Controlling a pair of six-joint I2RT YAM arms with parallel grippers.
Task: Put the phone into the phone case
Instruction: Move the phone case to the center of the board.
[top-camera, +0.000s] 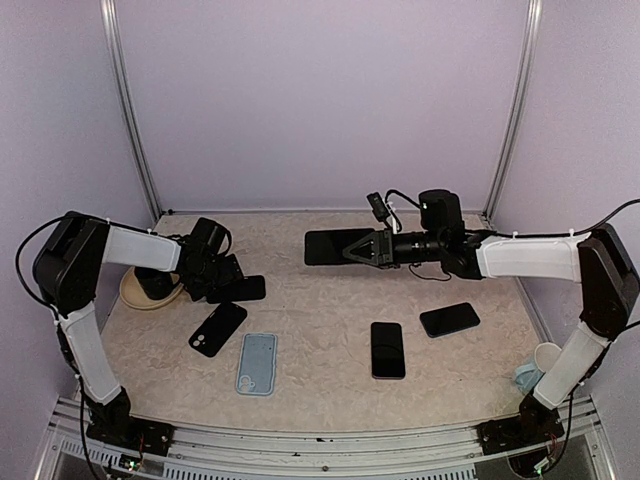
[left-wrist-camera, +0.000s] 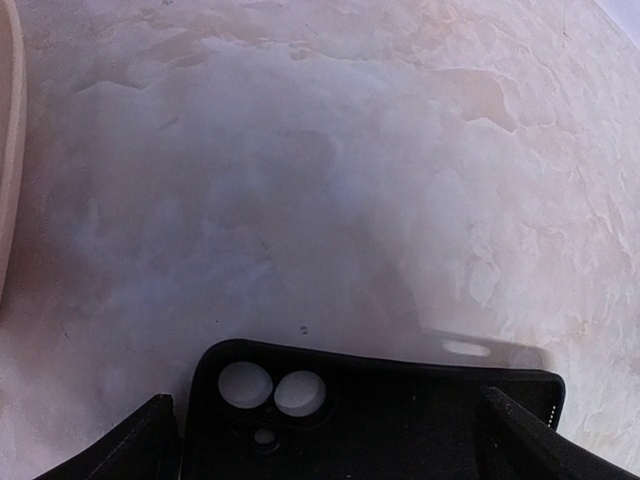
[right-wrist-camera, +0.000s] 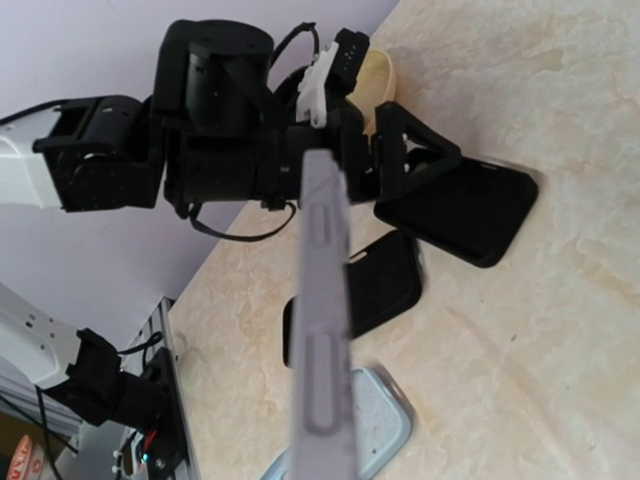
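The right gripper (top-camera: 365, 247) is clamped tight on the right-hand end of the phone (top-camera: 333, 246). It holds the phone clear above the far middle of the tabletop (top-camera: 320, 310), long axis running leftward away from the fingers. From the right wrist the phone shows edge-on, side buttons toward the camera.

Off to its left and a little nearer, toward the tabletop's left edge, the left gripper (top-camera: 224, 278) stands spread as wide as it goes. It has one finger (left-wrist-camera: 120, 450) beside and the other over the black phone case (top-camera: 242, 289), whose camera cutout is in plain sight. Whether the pads actually press the case I can't tell.

So the case lies roughly out along the phone's own line, leftward, with the right arm carrying and the left arm already at the case. I'd reckon the phone must travel left and come down with its ends lined up.

A pale blue case (top-camera: 257, 363) and loose phones (top-camera: 388, 349) lie toward the near edge.
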